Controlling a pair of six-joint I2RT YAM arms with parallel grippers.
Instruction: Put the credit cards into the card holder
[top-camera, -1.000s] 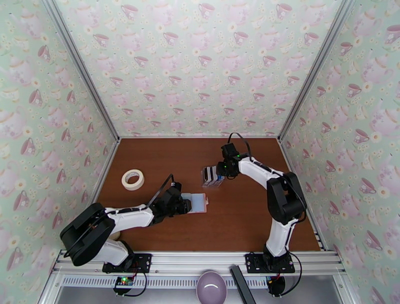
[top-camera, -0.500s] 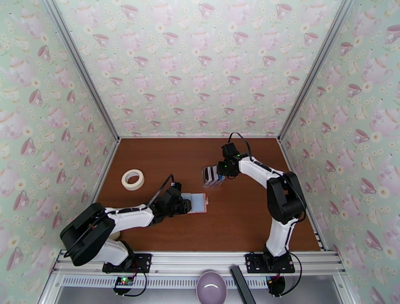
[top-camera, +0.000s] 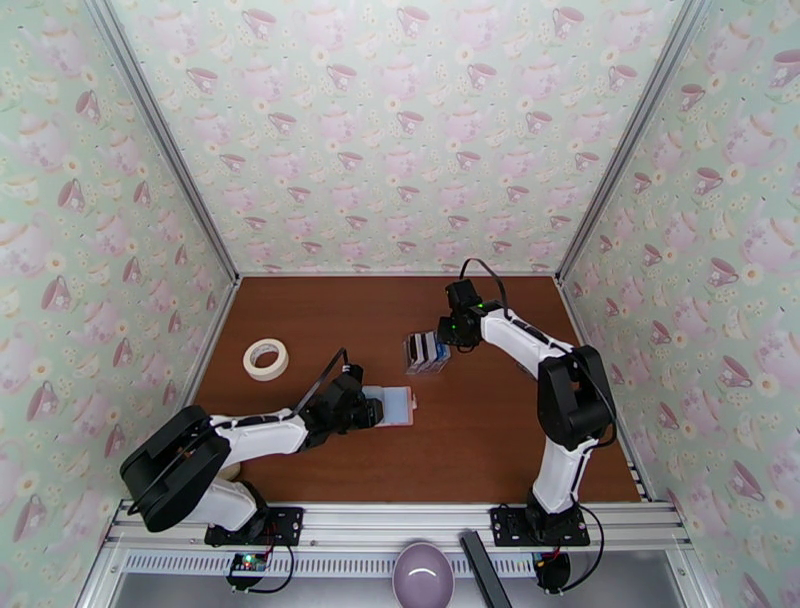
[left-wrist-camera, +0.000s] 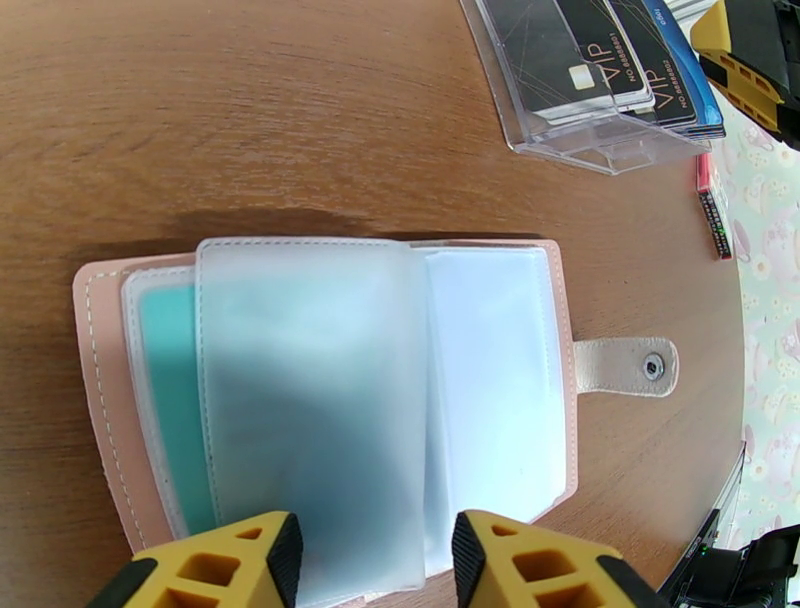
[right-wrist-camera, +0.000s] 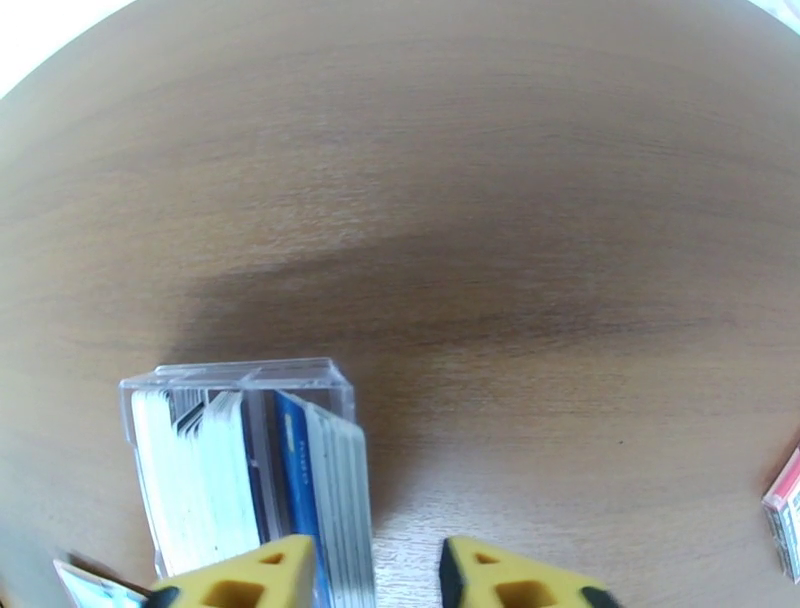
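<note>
The card holder (top-camera: 398, 405) lies open on the brown table, a pink wallet with a snap tab (left-wrist-camera: 625, 365) and cloudy clear pockets (left-wrist-camera: 310, 380). My left gripper (top-camera: 372, 410) sits at its left edge, open, its yellow fingertips (left-wrist-camera: 215, 570) straddling the near edge of the pocket leaves. The credit cards (top-camera: 426, 352) stand upright in a clear rack (right-wrist-camera: 240, 375), black, white and blue (left-wrist-camera: 600, 70). Just right of the rack, my right gripper (top-camera: 445, 335) hangs open, with the edges of a few cards (right-wrist-camera: 330, 480) between its fingers.
A roll of white tape (top-camera: 266, 358) lies at the left of the table. A small red object (left-wrist-camera: 708, 200) rests beyond the rack. A purple bowl (top-camera: 422, 575) and a black bar (top-camera: 485, 570) sit below the near rail. Patterned walls enclose the table.
The right gripper has shifted slightly back and up from the rack. The left arm and the wallet have not moved.
</note>
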